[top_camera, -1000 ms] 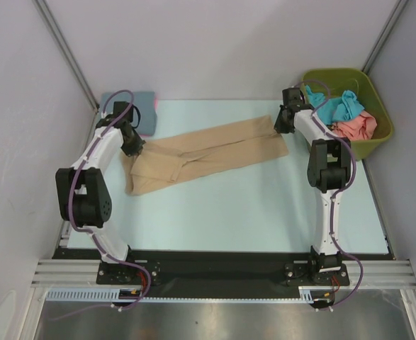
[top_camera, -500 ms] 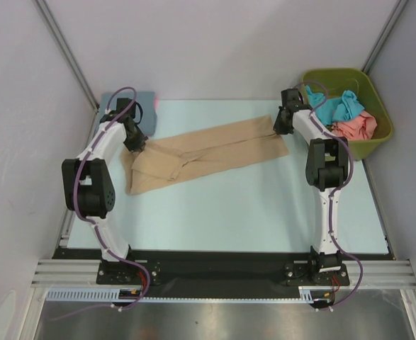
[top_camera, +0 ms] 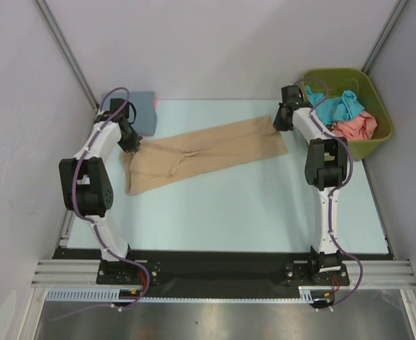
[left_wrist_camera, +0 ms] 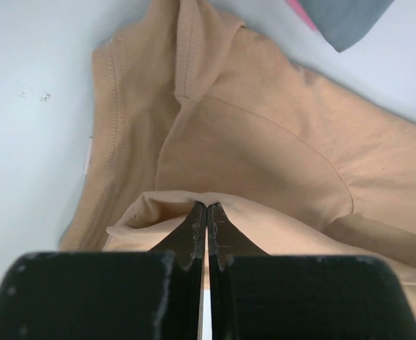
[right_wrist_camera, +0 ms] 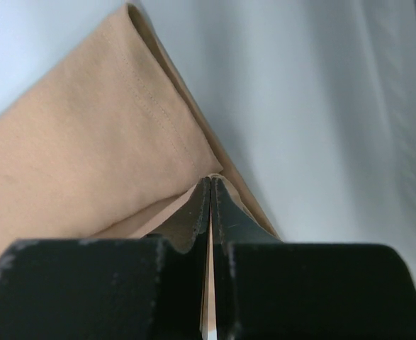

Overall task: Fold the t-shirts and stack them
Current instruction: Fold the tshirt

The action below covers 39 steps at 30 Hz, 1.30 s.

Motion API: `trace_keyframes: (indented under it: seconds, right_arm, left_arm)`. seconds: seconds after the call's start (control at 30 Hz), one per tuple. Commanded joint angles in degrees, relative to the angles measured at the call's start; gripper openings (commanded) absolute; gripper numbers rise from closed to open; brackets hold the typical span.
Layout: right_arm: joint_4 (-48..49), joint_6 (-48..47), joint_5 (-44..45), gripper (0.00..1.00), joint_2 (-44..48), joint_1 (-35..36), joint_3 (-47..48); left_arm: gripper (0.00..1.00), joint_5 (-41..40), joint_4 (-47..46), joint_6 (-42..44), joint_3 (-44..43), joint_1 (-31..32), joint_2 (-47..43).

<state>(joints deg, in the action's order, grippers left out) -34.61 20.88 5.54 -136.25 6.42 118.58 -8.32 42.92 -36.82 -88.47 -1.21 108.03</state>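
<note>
The tan t-shirt (top_camera: pixel 208 152) lies stretched in a long band across the table (top_camera: pixel 250 212), from the left side toward the green bin (top_camera: pixel 339 71). The left gripper (left_wrist_camera: pixel 207 209) is pinched tight on a fold at its left end, and the right gripper (right_wrist_camera: pixel 211 183) is clamped on its right corner.
</note>
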Motion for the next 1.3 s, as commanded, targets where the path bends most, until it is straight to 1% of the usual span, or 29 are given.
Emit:
trace_keyframes:
  seconds: [0.0,0.23,0.33,0.37,0.4,0.43,0.47,0.5,0.53,0.57,0.6,0.63,0.67,0.7,0.77,0.87,0.9,0.97,1.0,1.03,1.07,1.13,1.17,1.27]
  right_arm:
    - [-0.5,-0.5,0.8,0.00,-1.7,-0.5,3.5]
    - [-1.4,-0.4,0.7,0.00,-3.0,-0.7,4.4]
    - [-1.3,-0.6,0.6,0.04,-3.0,-0.7,4.4]
    - [-1.1,-0.7,0.6,0.09,-3.1,-0.8,4.4]
    - [-1.1,-0.6,0.4,0.13,-3.1,-0.9,4.5]
    - [-1.1,-0.5,0.2,0.19,-3.1,-0.9,4.9]
    - [-1.7,-0.5,0.3,0.30,-3.1,-1.0,5.3]
    - [-2.2,-0.4,0.3,0.34,-3.1,-1.0,5.9]
    - [-3.7,-0.3,1.4,0.41,-2.9,-0.9,7.0]
    - [-4.8,-0.1,2.2,0.45,-2.3,-1.0,7.7]
    - [-5.8,0.1,2.8,0.48,-1.7,-0.9,8.1]
    - [-6.6,0.4,3.2,0.51,-1.0,-0.9,8.4]
    - [-8.3,0.5,4.1,0.57,-0.2,-0.8,8.2]
    - [-9.3,0.6,4.8,0.62,1.3,-0.5,8.1]
    - [-12.1,1.0,5.5,0.68,3.0,-0.4,6.1]
    - [-11.8,3.0,3.9,0.74,7.8,-0.5,0.5]
    - [-12.1,5.1,3.8,0.74,8.6,-0.6,-2.5]
    - [-12.5,7.4,2.7,0.74,10.9,-0.4,-5.3]
    - [-12.2,10.5,2.7,0.73,12.0,0.0,-7.6]
    - [-12.0,11.8,3.6,0.72,12.3,0.3,-8.8]
    - [-11.5,12.9,3.6,0.67,12.5,0.4,-9.8]
    - [-10.6,15.5,2.9,0.62,12.3,0.8,-11.0]
    - [-10.8,16.1,3.1,0.58,11.4,1.1,-10.7]
    - [-11.8,18.0,4.0,0.54,10.0,1.0,-10.4]
  left_arm:
    - [0.00,-0.2,-1.3,1.0,-1.6,-1.0,0.1]
    - [0.00,0.9,-1.3,1.0,-2.0,-1.1,1.7]
    - [0.00,1.5,-1.6,1.2,-1.4,-1.1,2.2]
    - [0.00,1.7,-1.4,1.4,-1.4,-1.1,2.4]
    - [0.00,1.9,-1.5,1.7,-1.1,-1.2,2.5]
    - [0.00,2.9,-1.8,2.0,-1.1,-1.1,2.7]
    - [0.04,3.3,-2.4,2.8,-0.9,-1.1,2.6]
    - [0.21,3.4,-2.6,3.0,-0.5,-1.0,2.4]
    - [0.28,2.6,-3.0,3.1,0.0,-1.0,1.0]
    - [0.33,2.4,-4.1,3.6,0.6,-0.9,0.0]
    - [0.43,2.1,-4.6,3.9,1.5,-1.0,-1.1]
    - [0.48,1.6,-4.7,4.2,1.7,-0.8,-2.0]
    - [0.57,0.6,-3.8,4.6,1.7,-0.8,-3.5]
    - [0.68,0.3,-3.3,4.9,1.5,-0.5,-4.4]
    - [0.69,-0.4,-1.7,5.3,2.1,-0.4,-7.5]
    - [0.70,-0.2,-0.6,5.4,5.7,0.5,-11.3]
    - [0.68,0.3,-0.2,5.1,8.5,0.7,-13.8]
    - [0.63,1.0,0.3,3.3,12.1,0.7,-16.2]
    - [0.59,1.7,0.2,3.1,15.7,0.7,-18.4]
    - [0.58,1.6,0.2,2.7,17.3,0.7,-19.2]
    - [0.58,1.6,0.4,1.8,19.0,0.7,-20.0]
    - [0.59,2.9,-0.1,0.8,23.1,0.4,-21.4]
    - [0.62,3.7,-0.8,-0.4,25.2,0.3,-21.5]
    - [0.65,6.7,-1.3,-2.8,27.2,-0.2,-20.8]
